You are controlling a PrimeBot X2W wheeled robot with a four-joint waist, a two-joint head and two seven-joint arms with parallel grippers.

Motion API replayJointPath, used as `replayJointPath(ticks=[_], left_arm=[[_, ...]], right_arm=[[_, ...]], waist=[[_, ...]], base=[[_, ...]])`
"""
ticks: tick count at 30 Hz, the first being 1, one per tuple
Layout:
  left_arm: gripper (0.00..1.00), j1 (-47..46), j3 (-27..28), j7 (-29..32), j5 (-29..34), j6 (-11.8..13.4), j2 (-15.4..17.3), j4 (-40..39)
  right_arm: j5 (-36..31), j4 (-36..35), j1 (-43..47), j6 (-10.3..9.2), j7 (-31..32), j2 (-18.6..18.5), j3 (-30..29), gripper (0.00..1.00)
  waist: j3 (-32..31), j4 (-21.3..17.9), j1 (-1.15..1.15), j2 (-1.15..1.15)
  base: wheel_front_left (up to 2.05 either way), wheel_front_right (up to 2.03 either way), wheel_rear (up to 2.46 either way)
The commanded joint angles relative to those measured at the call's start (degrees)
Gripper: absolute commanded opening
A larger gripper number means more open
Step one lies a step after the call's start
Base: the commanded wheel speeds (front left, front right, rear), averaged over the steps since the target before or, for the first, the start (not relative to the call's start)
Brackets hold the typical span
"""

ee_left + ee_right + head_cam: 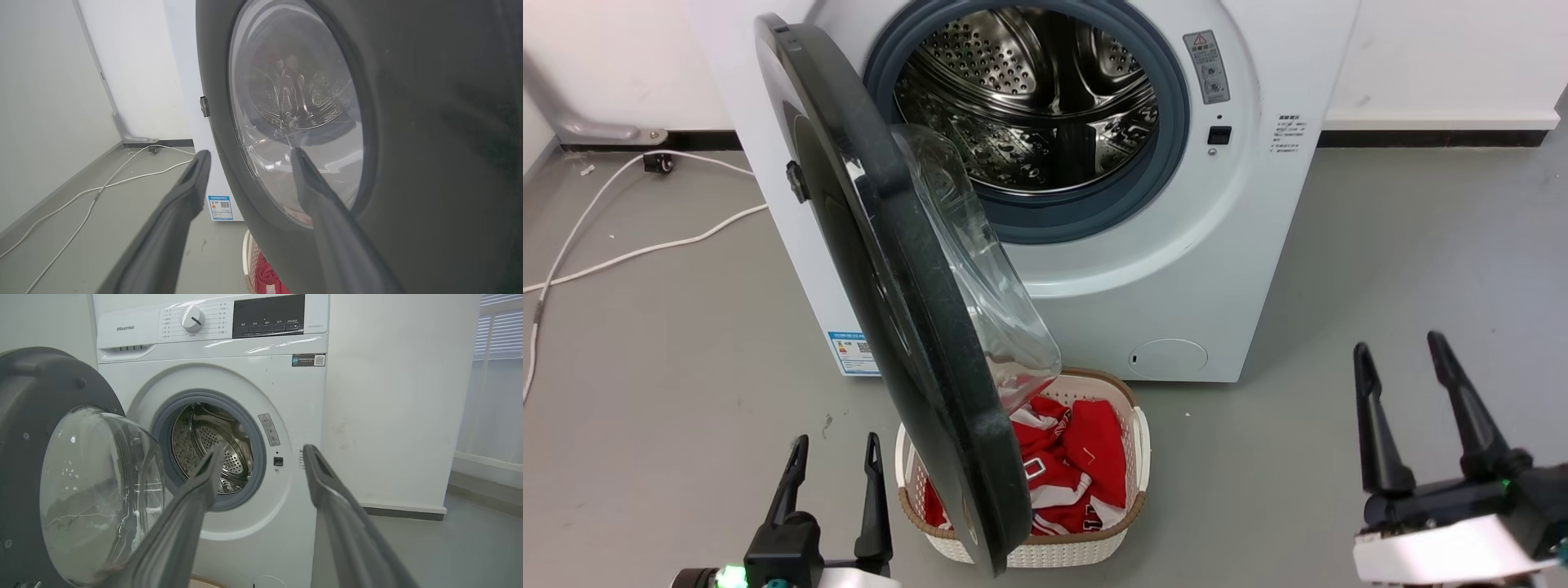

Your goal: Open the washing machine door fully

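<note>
Head view: one large round glossy black door (907,327), clear domed glass centre, stands half-swung from the one white front-loading washing machine (1176,269), above one white woven basket (1054,554) before it. Two grippers: left gripper (838,441), right gripper (1399,343), fingers spread, empty.

Washing machine door (890,269): round, glossy black, clear domed glass centre; swung out about edge-on, hinged at left. Washing machine (1176,269): white front-loader, steel drum exposed.

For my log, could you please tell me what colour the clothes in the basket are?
The clothes are red and white, best in the head view.
</note>
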Motion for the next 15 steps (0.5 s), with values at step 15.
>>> replayJointPath(ticks=[15], left_arm=[[1.0,1.0,-0.8,-0.2,-0.3,0.2,-0.1,0.1]], right_arm=[[0.8,3.5,9.5,0.0,-0.1,2.5,-0.7,1.0]], waist=[[-1.0,1.5,0.0,0.0]], base=[[0.0,0.0,0.0]])
